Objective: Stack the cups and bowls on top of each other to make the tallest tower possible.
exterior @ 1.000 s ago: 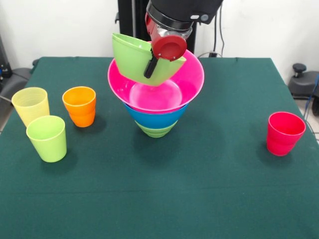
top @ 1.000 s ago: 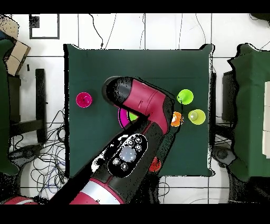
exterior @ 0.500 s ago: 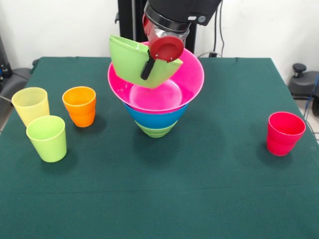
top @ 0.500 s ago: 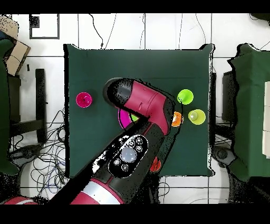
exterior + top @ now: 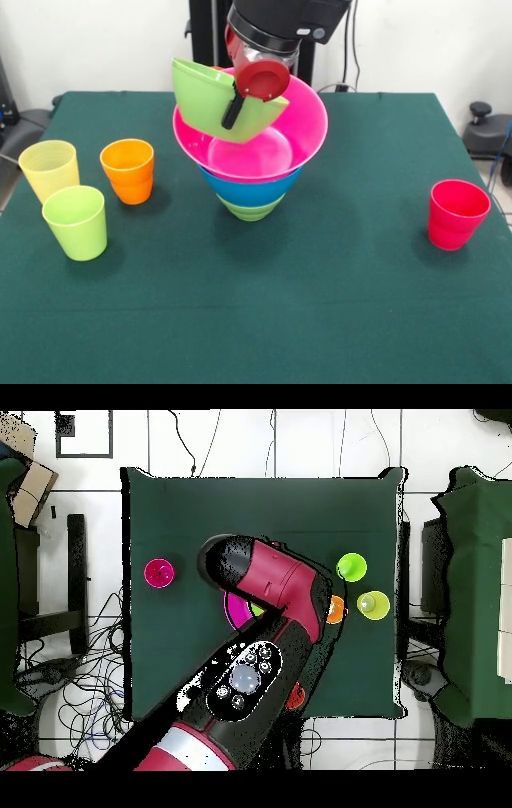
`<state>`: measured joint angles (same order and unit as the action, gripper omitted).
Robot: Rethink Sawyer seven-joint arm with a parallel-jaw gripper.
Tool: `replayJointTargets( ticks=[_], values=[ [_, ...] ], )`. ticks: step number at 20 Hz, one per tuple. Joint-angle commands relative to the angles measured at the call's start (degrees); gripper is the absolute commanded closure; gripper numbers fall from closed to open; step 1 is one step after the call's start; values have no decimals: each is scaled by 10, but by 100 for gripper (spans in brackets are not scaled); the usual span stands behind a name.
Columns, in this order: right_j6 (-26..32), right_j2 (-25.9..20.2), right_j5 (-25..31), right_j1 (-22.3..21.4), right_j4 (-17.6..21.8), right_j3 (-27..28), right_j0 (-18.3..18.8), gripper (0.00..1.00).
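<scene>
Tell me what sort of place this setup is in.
Probably a robotics lab or test room: a green-clothed table, loose cables on the tiled floor around it, and a robot arm reaching over the coloured bowls.

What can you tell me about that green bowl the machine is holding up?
The green bowl is smooth light green plastic, round and flaring. It hangs tilted steeply, its opening turned up and toward the right of the front view, above the back of the pink bowl that tops the stack. The gripper holds it by the rim, one dark finger lying down its outer wall. The arm hides it from overhead.
</scene>
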<state>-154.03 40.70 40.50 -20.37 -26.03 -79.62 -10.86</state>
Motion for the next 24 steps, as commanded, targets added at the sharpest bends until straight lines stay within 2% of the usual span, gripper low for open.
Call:
replayJointTargets(
  ticks=[1, 9, 24],
  values=[
    [-120, -47, -25, 22, -12, -27, -3, 100],
    [-118, -57, -47, 26, -16, -39, -7, 100],
    [-123, -54, -49, 33, -24, -37, -10, 100]
  ],
)
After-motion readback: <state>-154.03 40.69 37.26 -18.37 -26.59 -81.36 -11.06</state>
